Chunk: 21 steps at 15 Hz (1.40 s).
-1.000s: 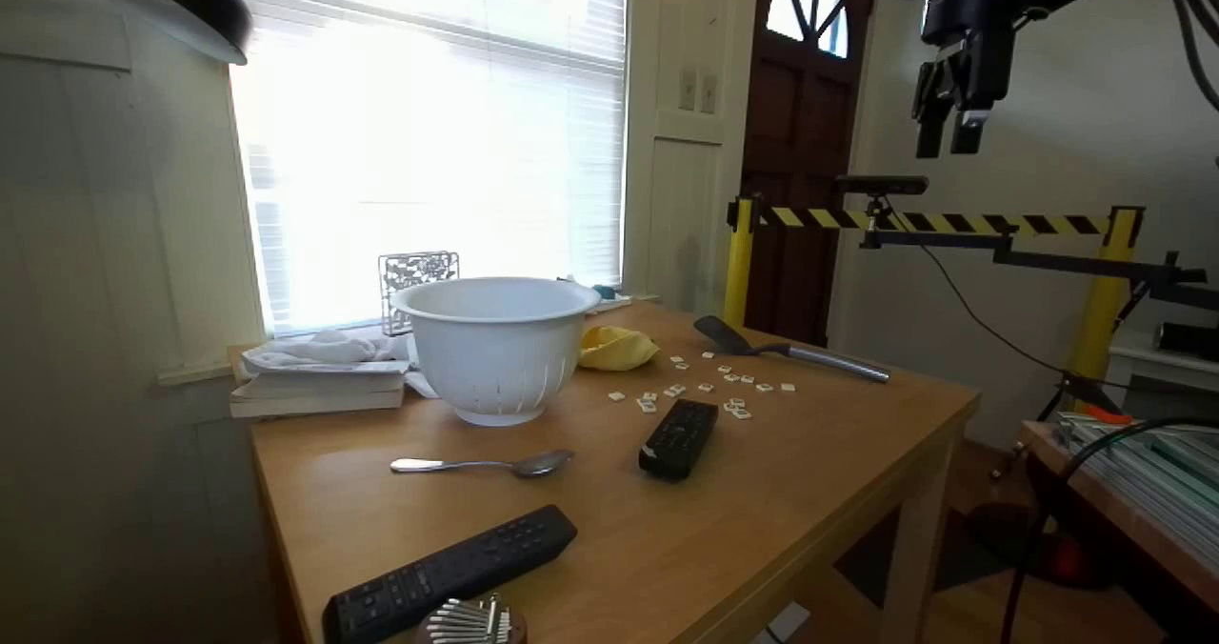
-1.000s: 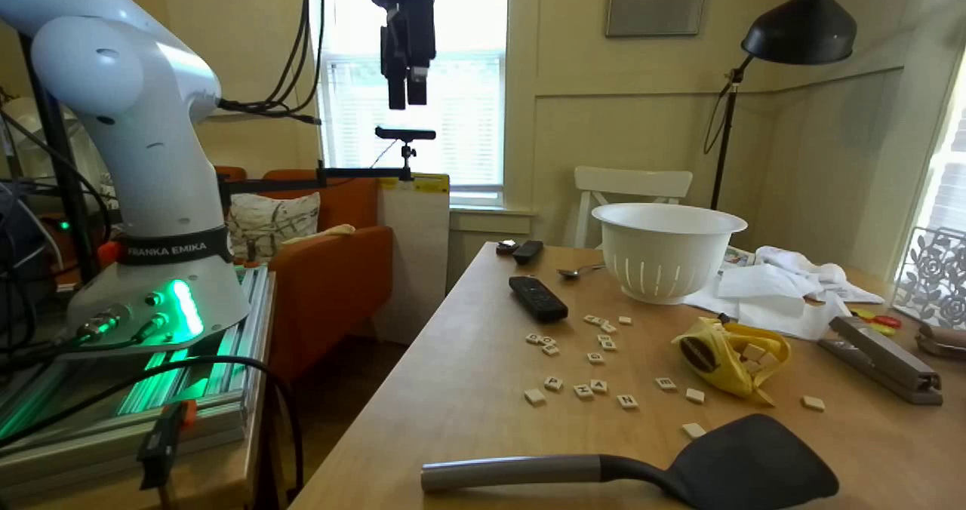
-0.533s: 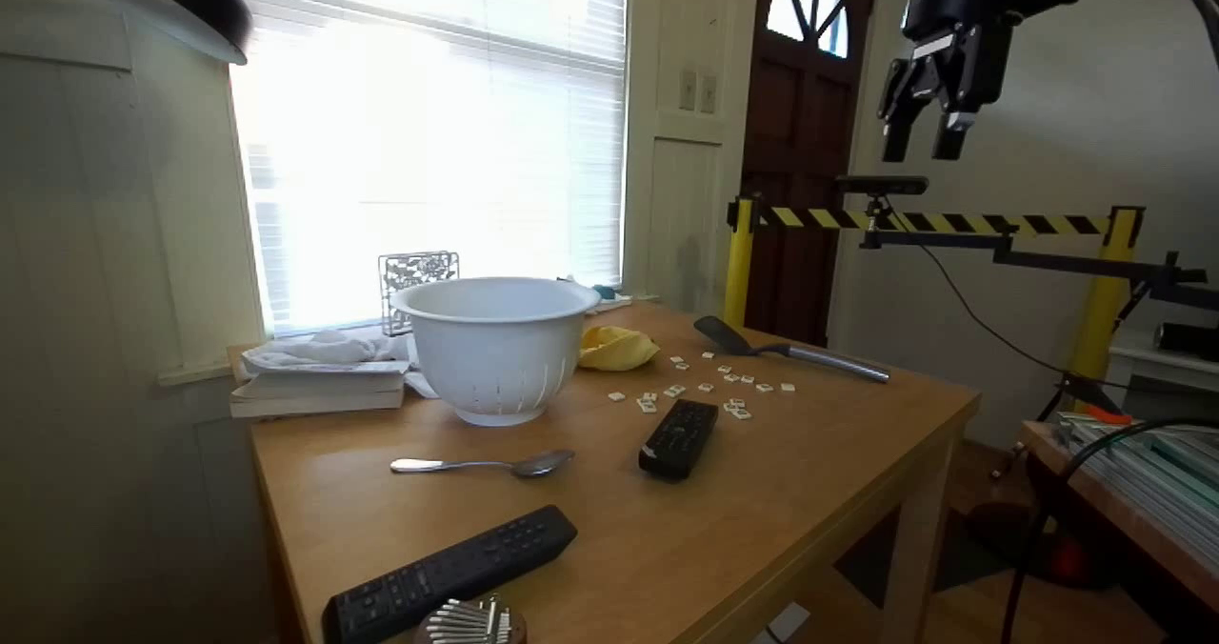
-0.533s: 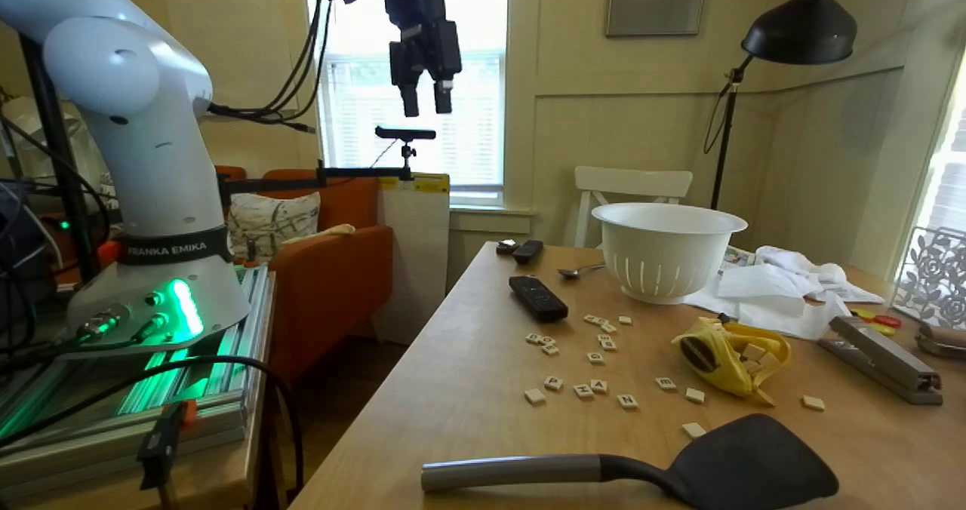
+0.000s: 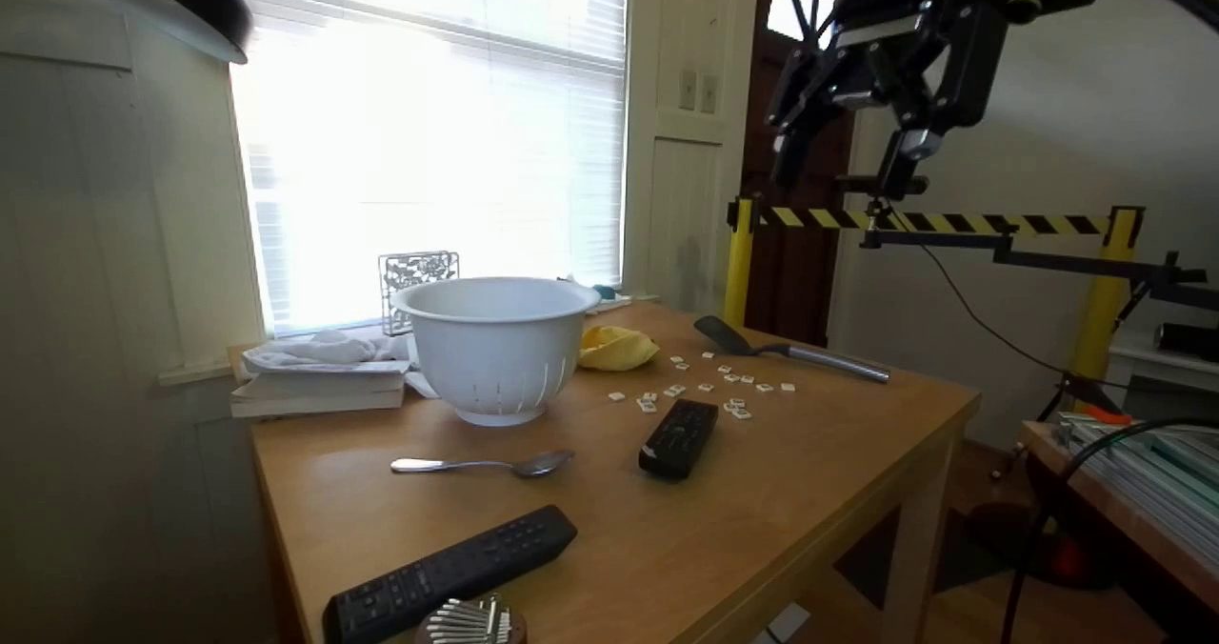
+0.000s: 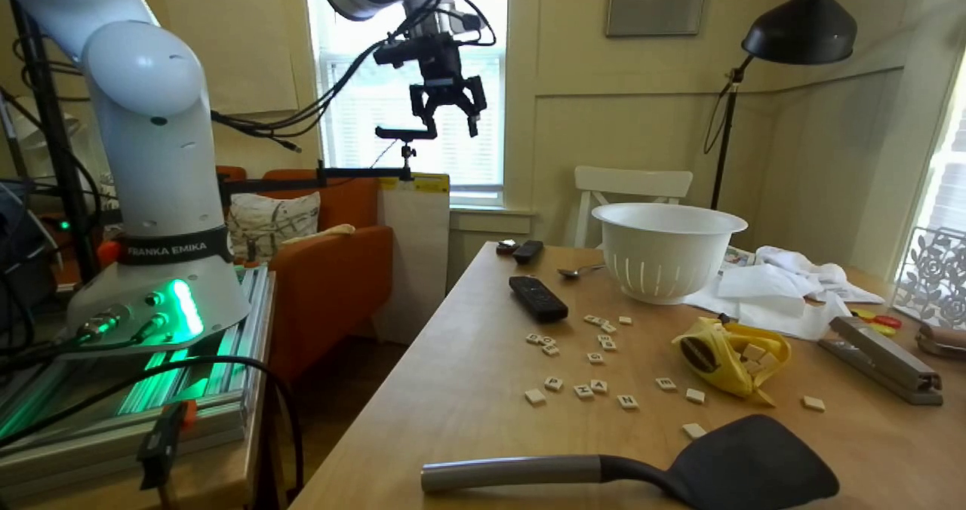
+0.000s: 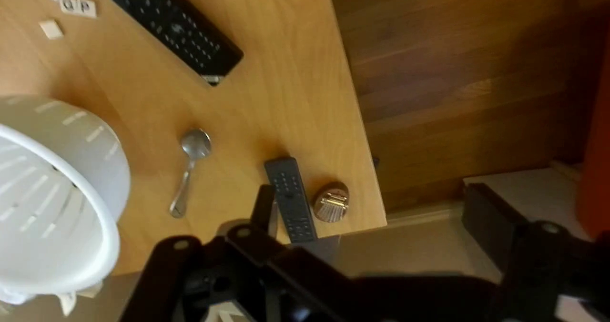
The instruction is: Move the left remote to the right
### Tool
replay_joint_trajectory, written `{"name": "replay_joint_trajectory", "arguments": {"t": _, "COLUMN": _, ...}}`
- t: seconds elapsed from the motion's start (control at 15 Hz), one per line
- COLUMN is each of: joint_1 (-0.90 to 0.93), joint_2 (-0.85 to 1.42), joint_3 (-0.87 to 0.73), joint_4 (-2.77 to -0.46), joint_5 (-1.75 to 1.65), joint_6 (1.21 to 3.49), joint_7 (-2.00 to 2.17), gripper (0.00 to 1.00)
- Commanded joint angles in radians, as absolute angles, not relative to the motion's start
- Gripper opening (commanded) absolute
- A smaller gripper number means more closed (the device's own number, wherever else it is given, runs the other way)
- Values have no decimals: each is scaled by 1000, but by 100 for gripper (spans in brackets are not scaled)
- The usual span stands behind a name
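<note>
In an exterior view, a gripper (image 5: 841, 170) hangs at two o'clock, fingers apart; the long remote (image 5: 451, 570) lies at seven.

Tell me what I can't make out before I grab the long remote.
Long remote: button labels too small or blurred in every view.
Shorter remote: one end cut off by the wrist view's top edge.
White colander: its wall hides its floor in both exterior views; the wrist view's left edge crops it.
Yellow bag: in both exterior views, fabric hides how many tiles it holds.
</note>
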State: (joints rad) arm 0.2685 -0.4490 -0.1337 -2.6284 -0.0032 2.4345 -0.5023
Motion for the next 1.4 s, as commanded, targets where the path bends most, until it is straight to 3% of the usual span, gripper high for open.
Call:
{"name": "replay_joint_trajectory", "arguments": {"t": 0.0, "joint_1": 333, "joint_2": -192, "joint_3": -187, "joint_4": -2472, "joint_5": 118, "joint_6": 2508, "joint_7": -758, "gripper": 100}}
{"name": "replay_joint_trajectory", "arguments": {"t": 0.33, "joint_1": 222, "joint_2": 111, "joint_3": -102, "joint_4": -2247, "joint_5": 199, "joint_6": 2495, "joint_7": -953, "gripper": 100}}
{"name": "replay_joint_trajectory", "arguments": {"t": 0.4, "joint_1": 197, "joint_2": -20, "joint_3": -71, "joint_4": -2364, "joint_5": 162, "joint_6": 2510, "joint_7": -898, "gripper": 100}}
{"name": "replay_joint_trajectory", "arguments": {"t": 0.93, "joint_1": 157, "joint_2": 2, "joint_3": -30, "joint_4": -2344, "joint_5": 160, "joint_6": 2512, "joint_7": -899, "gripper": 100}}
{"name": "replay_joint_trajectory", "arguments": {"t": 1.33, "joint_1": 136, "joint_2": 181, "joint_3": 73, "joint_4": -2318, "joint_5": 175, "joint_6": 2818, "joint_7": -893, "gripper": 100}}
